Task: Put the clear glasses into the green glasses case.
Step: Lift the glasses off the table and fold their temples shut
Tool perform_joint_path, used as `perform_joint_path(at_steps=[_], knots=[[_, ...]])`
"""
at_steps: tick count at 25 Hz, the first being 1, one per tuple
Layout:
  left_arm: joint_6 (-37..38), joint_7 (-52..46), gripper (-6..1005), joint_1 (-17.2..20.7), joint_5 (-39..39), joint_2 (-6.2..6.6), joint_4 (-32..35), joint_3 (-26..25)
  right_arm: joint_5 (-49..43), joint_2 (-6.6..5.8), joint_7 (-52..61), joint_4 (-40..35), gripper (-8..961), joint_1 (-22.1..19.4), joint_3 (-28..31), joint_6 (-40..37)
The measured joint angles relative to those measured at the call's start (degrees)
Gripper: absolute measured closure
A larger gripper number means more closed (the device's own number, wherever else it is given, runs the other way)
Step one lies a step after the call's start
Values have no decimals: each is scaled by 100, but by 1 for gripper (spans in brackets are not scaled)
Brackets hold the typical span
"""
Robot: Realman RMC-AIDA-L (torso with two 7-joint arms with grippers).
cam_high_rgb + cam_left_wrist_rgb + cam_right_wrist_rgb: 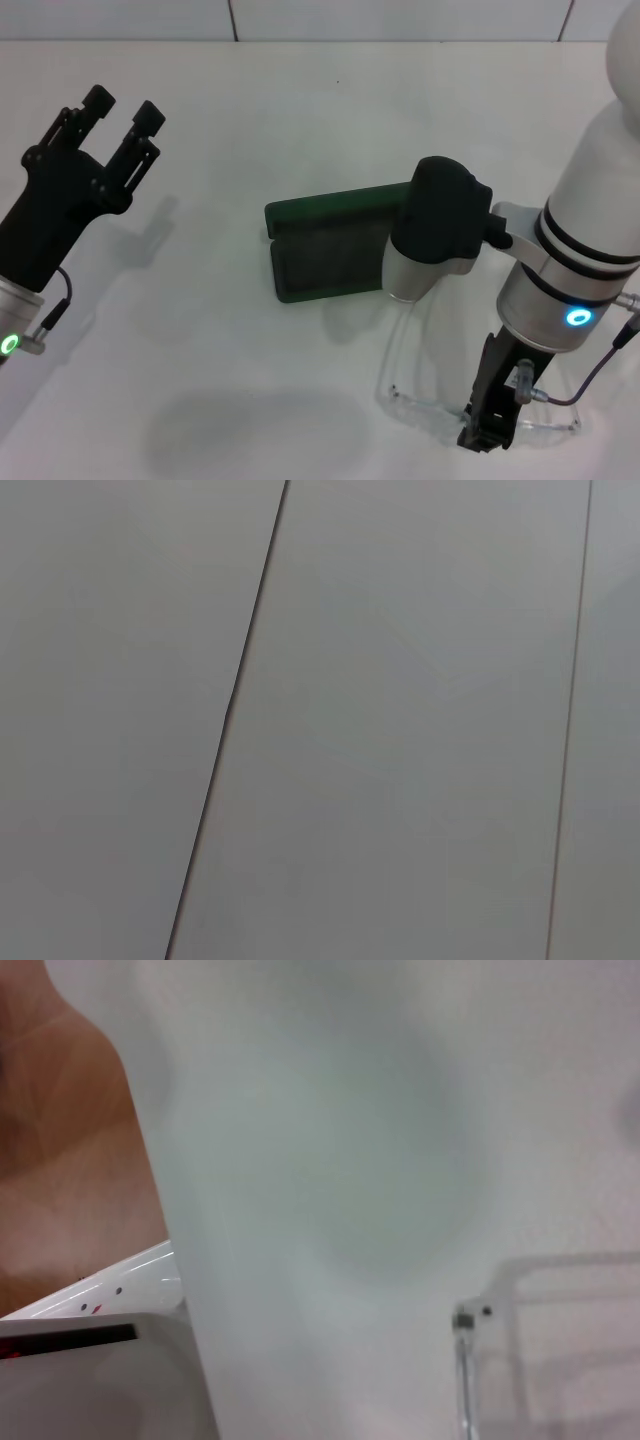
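Glasses (pixel 430 400): your clear pair, flat by open green case (pixel 320 255); R gripper (pixel 487 428) down on them, grip unclear; L gripper (pixel 122 110) raised, released.

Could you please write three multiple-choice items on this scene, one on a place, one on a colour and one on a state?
1. Where are the clear glasses?
A. inside the case
B. on the table, on the near side of the case, at the right gripper
C. under the left gripper

2. What colour is the glasses case?
A. dark green
B. red
C. white

3. How does the case lie?
A. shut
B. open, lid laid back
C. standing on end

Answers:
1 B: the head view shows the transparent frame on the white table, with the right gripper down at it.
2 A: shell and lid are dark green.
3 B: the dark lining faces up and holds nothing visible.

The left gripper is raised at the far left, fingers apart.
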Motion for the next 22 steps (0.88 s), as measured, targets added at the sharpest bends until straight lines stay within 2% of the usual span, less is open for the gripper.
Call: perform_joint_path(at_steps=[1, 6, 12, 22], knots=[[0, 1, 331, -1, 1, 1, 5, 0, -2, 0, 0, -2, 638, 7, 0, -1], [0, 3, 331, -6, 2, 7, 30, 0, -49, 0, -6, -44, 761, 34, 0, -5], [0, 5, 331, -30, 2, 17, 50, 0, -141, 0, -43, -94, 810, 32, 0, -11], [0, -7, 331, -4, -42, 33, 61, -24, -102, -23, -107, -473, 819, -30, 192, -265]])
